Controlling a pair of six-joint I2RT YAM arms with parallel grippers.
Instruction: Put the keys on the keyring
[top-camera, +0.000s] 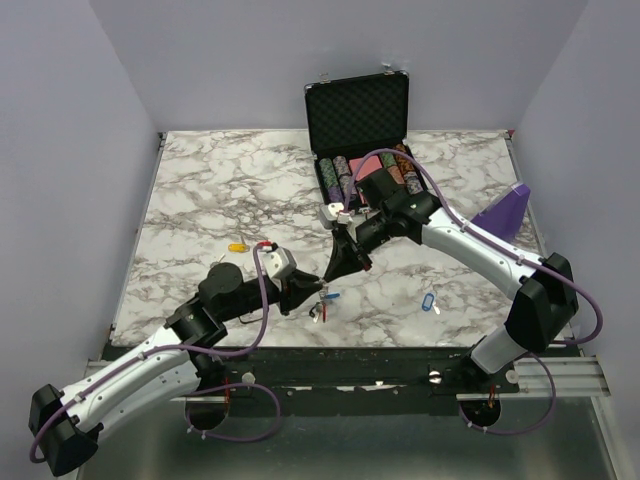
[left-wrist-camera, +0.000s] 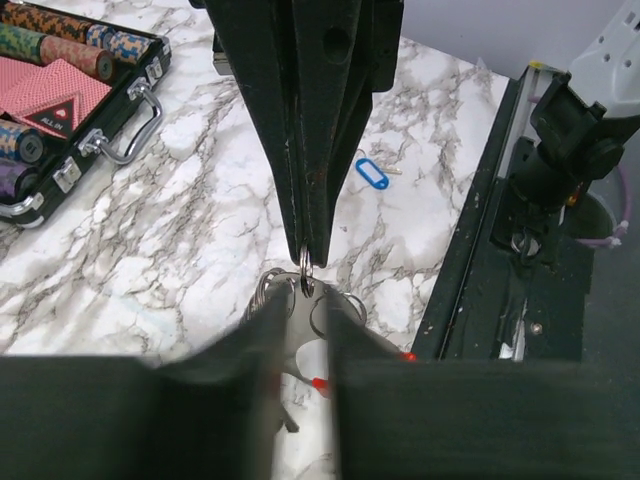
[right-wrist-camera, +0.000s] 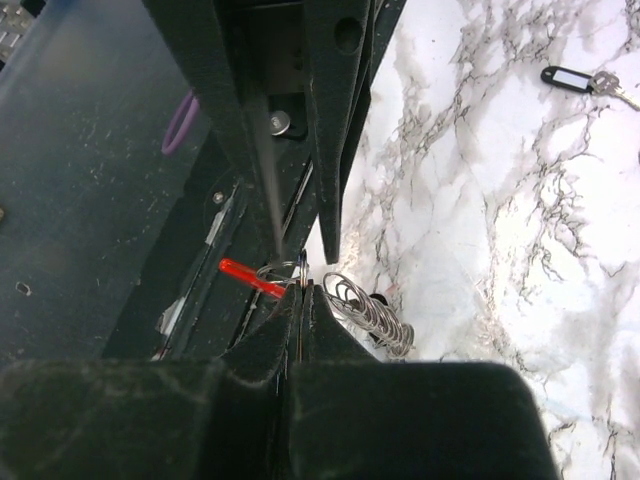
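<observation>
Progress judged partway. Found at lower centre of the top view, just above the near edge of the marbled white-and-grey worktop (top-camera: 200, 190): the silver metal keyring, a red key tag hanging at it, held in the closed right pincer and apparently lifted off the surface. Met there tip to tip by the left pincer, slightly open, seemingly with one key being worked onto the loop. Cannot tell whether threaded yet.

Seen hanging beside the grip: a bunch of small silver rings and keys (right-wrist-camera: 372, 312), with a blue oblong tag (top-camera: 330, 296) next to it in the top view. Taken as keys already on.

Left to collect, by the look of it: one tiny silver key with a yellow plastic tag (top-camera: 238, 247), lying left of centre, and another key with a light blue tag (top-camera: 430, 301), lying right of centre, both well apart from the pincers. Noted also at upper right of the right wrist view: a key with a dark-rimmed tag (right-wrist-camera: 577, 78). Unclear whether one of those two.

Of the red key tag, little shown: a straight red bar poking out left of the fingertips, the rest hidden behind black fingers and the bunch. Not involved: the open black case of poker chips (top-camera: 357, 105) at top centre.
</observation>
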